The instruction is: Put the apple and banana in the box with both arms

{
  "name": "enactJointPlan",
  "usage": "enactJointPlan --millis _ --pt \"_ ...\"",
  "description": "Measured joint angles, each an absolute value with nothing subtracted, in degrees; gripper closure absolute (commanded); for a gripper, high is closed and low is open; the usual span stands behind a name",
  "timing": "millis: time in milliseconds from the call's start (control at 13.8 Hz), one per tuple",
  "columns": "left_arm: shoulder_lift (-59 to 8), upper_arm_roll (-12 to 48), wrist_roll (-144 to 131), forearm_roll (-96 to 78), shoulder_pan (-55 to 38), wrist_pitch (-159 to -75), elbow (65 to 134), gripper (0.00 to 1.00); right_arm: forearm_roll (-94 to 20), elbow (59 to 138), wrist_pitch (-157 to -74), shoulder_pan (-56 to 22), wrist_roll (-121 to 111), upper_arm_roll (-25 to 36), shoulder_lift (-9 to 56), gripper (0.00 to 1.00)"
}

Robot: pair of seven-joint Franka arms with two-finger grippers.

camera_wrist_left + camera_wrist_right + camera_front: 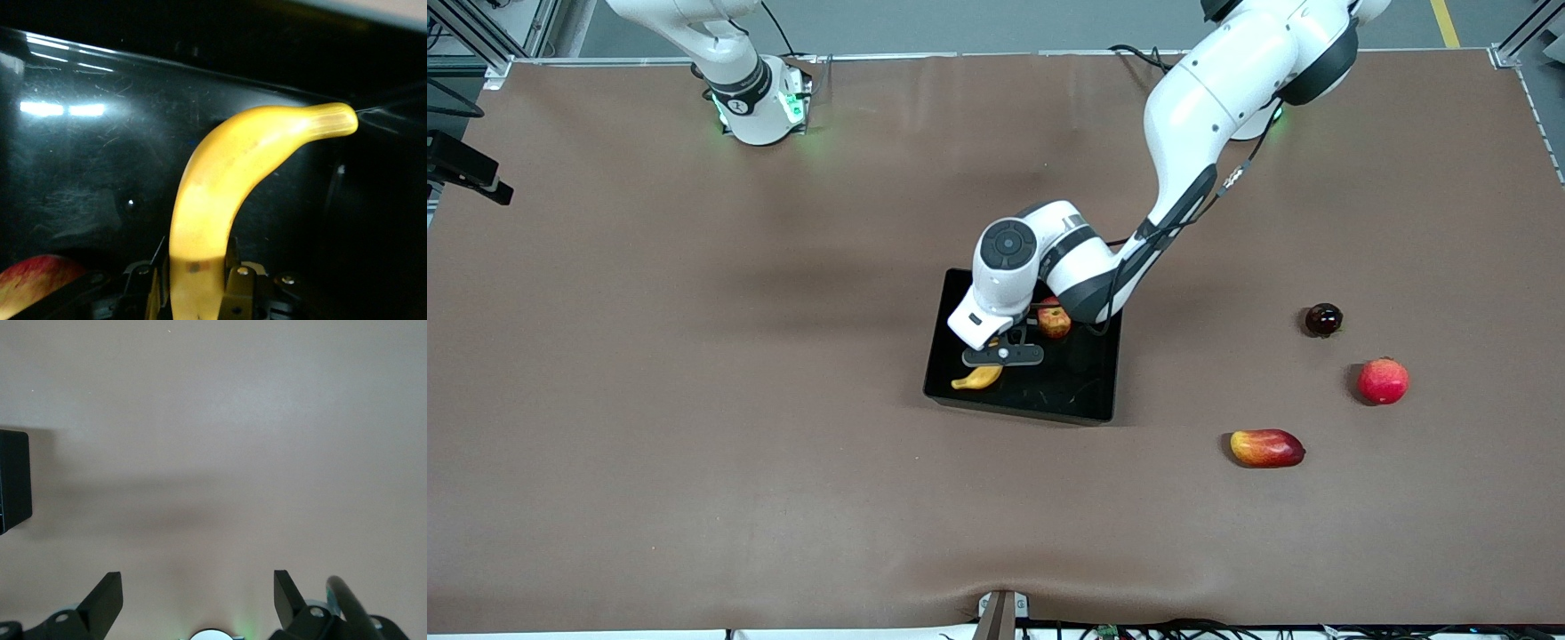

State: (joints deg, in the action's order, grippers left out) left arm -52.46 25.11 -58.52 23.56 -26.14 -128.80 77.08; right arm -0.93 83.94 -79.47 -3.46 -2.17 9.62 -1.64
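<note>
The black box [1024,407] lies mid-table. The apple [1054,322] lies in it, on the side farther from the front camera; its edge shows in the left wrist view [32,281]. My left gripper [1003,356] is low over the box, shut on the yellow banana [978,378]. In the left wrist view the banana [227,173] runs out from between the fingers [239,288] over the box floor [80,167]. My right gripper [198,600] is open and empty over bare table, apart from the box, whose corner [13,480] shows at the view's edge. It shows at the left edge of the front view.
Three other fruits lie toward the left arm's end of the table: a dark round one [1323,319], a pinkish-red round one [1383,380] and an elongated red-yellow one [1266,447]. The left arm's forearm hangs over the box's edge farthest from the front camera.
</note>
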Motion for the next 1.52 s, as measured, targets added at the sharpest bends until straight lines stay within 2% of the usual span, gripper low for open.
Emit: enactJointPlan --millis 73,145,218,435,653,1016,1524 --pt "-52.91 24.22 -58.51 23.56 -26.76 -128.91 77.06 0.5 -0.93 83.95 -79.46 -3.37 -2.17 9.62 -1.59 0.0" --pt "-53.11 23.35 -58.51 23.56 -27.4 -129.04 77.03 0.19 -0.93 83.94 -79.46 -3.33 -2.17 9.62 -1.54 0.0" --pt "-53.12 22.78 -58.51 23.56 -27.85 -129.12 76.86 0.0 -0.93 83.95 -79.46 -3.31 -2.17 9.62 -1.5 0.0" --pt "-52.38 22.27 -58.58 23.56 -27.86 -129.08 75.24 0.0 -0.93 83.95 -79.46 -3.3 -2.17 9.62 -1.39 0.0" --pt "-48.28 21.8 -58.64 23.56 -24.79 -126.79 73.65 0.0 -0.94 83.95 -79.46 -3.27 -2.17 9.63 -1.38 0.0" --pt "-33.88 23.1 -48.97 23.56 -12.77 -110.21 74.06 0.0 -0.94 83.94 -79.47 -3.26 -2.17 9.62 -1.35 0.0" --pt "-22.59 23.37 -28.67 18.01 3.51 -98.6 75.17 0.0 -0.95 83.94 -79.48 -3.25 -2.19 9.6 -1.34 0.0"
